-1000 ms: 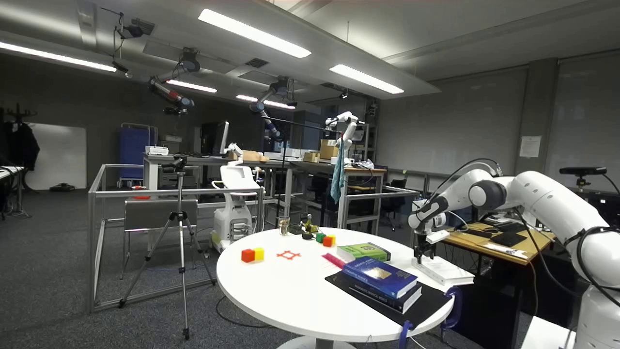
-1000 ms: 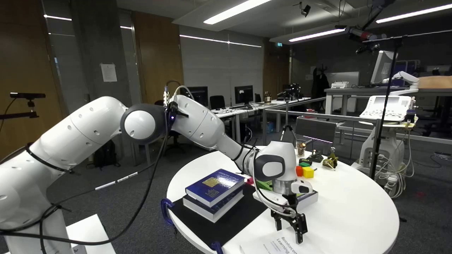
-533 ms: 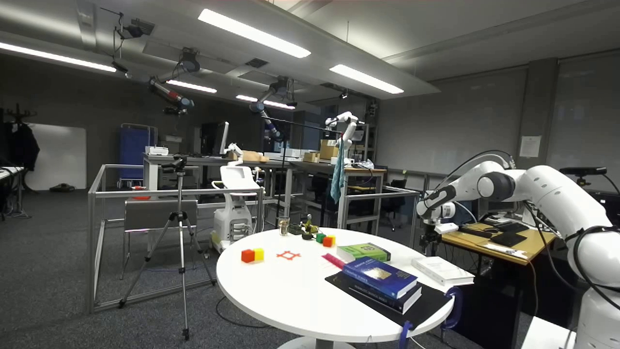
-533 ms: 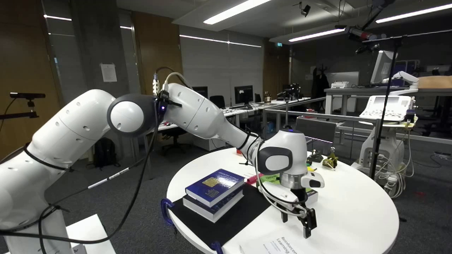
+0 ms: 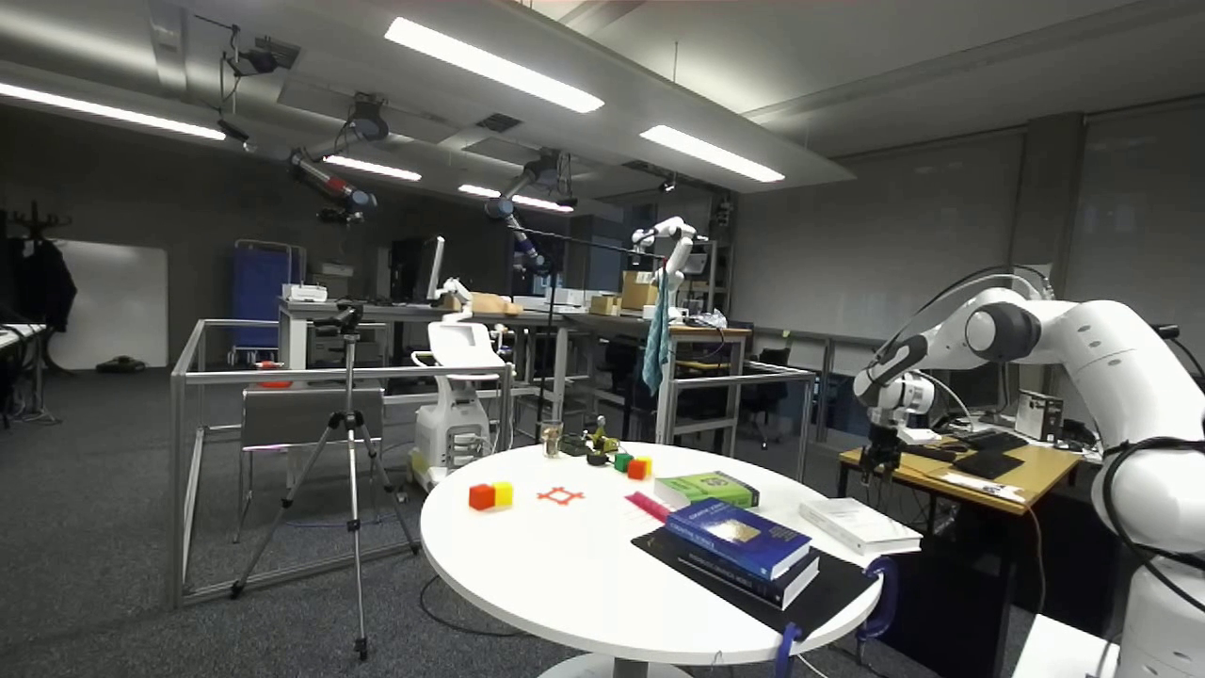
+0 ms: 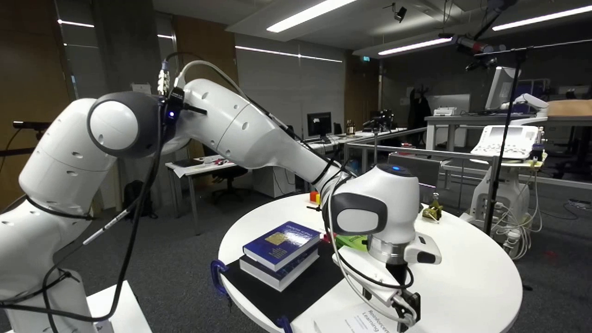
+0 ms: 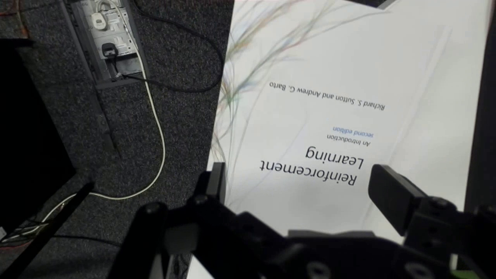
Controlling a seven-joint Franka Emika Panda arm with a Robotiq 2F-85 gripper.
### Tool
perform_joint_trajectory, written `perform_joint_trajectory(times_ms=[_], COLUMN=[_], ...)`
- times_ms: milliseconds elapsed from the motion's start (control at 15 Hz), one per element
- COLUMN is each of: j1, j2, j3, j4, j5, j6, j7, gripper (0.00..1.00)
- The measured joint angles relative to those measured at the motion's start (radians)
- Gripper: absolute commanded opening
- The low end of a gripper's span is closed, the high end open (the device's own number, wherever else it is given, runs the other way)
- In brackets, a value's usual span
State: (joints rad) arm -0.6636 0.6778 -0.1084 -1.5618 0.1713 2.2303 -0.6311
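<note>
One empty hand [image 7: 298,173], jaws spread wide, hangs above the white Reinforcement Learning book [image 7: 329,112] on the bench [image 5: 565,574].

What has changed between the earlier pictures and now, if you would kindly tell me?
In an exterior view, the gripper has moved up and to the right. Nothing was taken hold of or let go: its jaws stand open and empty, as before. The white book, the stacked books and the green book stayed put.
</note>
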Motion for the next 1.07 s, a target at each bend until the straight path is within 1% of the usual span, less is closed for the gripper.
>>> perform_joint_trajectory(times_ms=[133, 333, 600, 800, 1067], j1=[-0.053, -0.137, -0.226, -0.243, -0.241], j2=[-0.021, -0.030, -0.030, -0.030, -0.030], j3=[0.009, 0.018, 0.020, 0.020, 0.027], j4=[-0.023, -0.025, -0.025, -0.025, -0.025], j5=[0.056, 0.138, 0.199, 0.201, 0.201], j6=[-0.036, -0.119, -0.182, -0.186, -0.186], j7=[-0.064, -0.163, -0.280, -0.330, -0.332], gripper=[1.00, 1.00, 1.00, 1.00, 1.00])
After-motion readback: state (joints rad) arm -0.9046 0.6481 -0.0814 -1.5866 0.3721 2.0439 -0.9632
